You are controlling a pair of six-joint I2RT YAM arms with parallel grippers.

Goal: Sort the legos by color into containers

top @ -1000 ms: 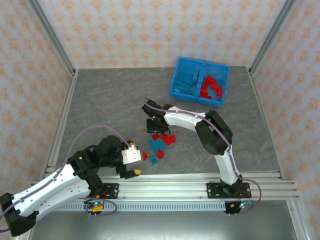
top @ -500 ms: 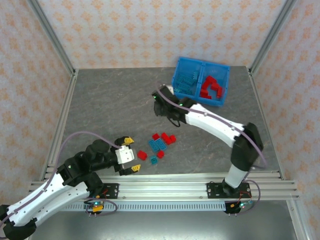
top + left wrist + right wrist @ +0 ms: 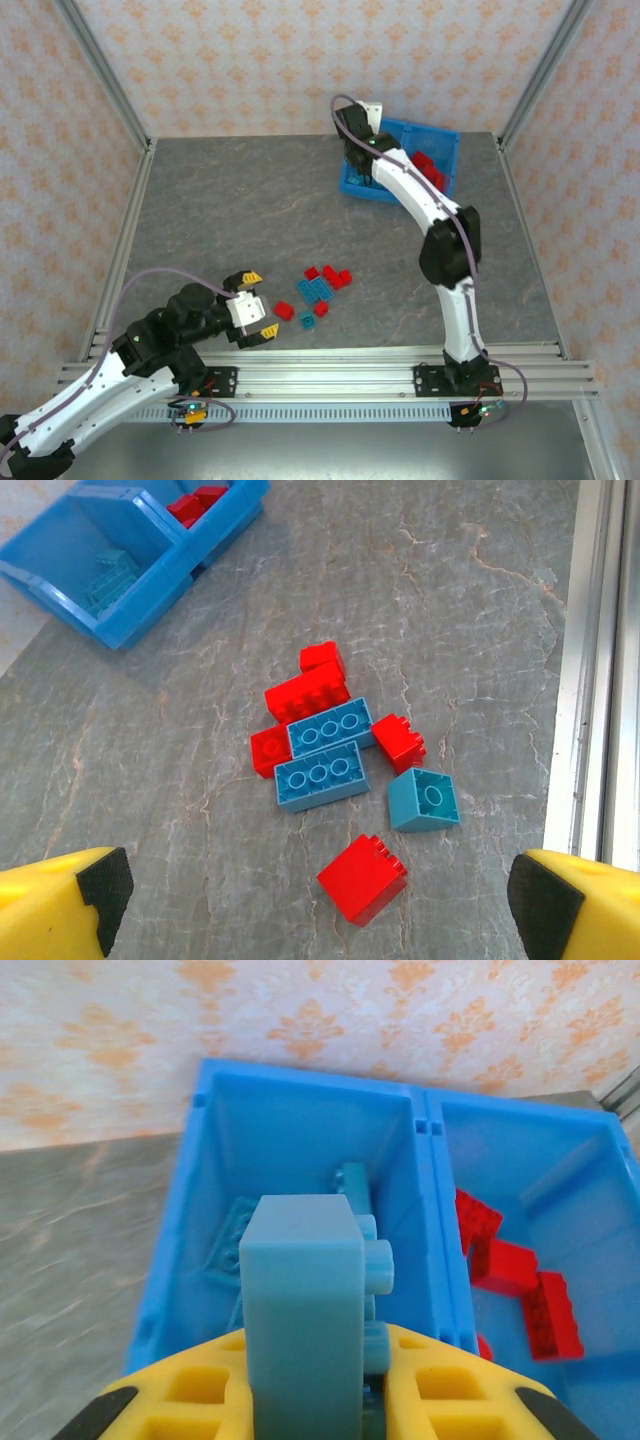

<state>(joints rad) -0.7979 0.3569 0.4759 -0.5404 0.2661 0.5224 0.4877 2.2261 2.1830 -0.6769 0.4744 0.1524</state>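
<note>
At the near edge of the counter (image 3: 200,210), the left fingers (image 3: 268,331) stand spread wide and grasp nothing. They hover fairly high, just at 8 o'clock of a loose pile of legos (image 3: 320,288) and apart from it.

In the left wrist view the pile lies between the two yellow tips. Nearest is a red square brick (image 3: 362,878), lying alone. At its 1 o'clock sits a light blue single-stud brick (image 3: 424,799), and beyond that a small red brick (image 3: 398,742). Two long light blue bricks (image 3: 321,775) lie side by side and touch. A red brick (image 3: 270,750) sits against their 9 o'clock end. A longer red brick (image 3: 306,695) and a small red one (image 3: 322,657) lie along their far side.

Well beyond, at 1 o'clock of the counter, stands the blue bin (image 3: 446,150). The right arm reaches out to it. In the right wrist view the right fingers (image 3: 440,1380) are clenched on a light blue brick (image 3: 300,1300). They hold it upright, studs toward 3 o'clock, above the left compartment (image 3: 290,1130). A few light blue bricks (image 3: 235,1245) lie on that compartment's floor. Across the divider, the right compartment (image 3: 560,1170) holds red bricks (image 3: 510,1260).
</note>
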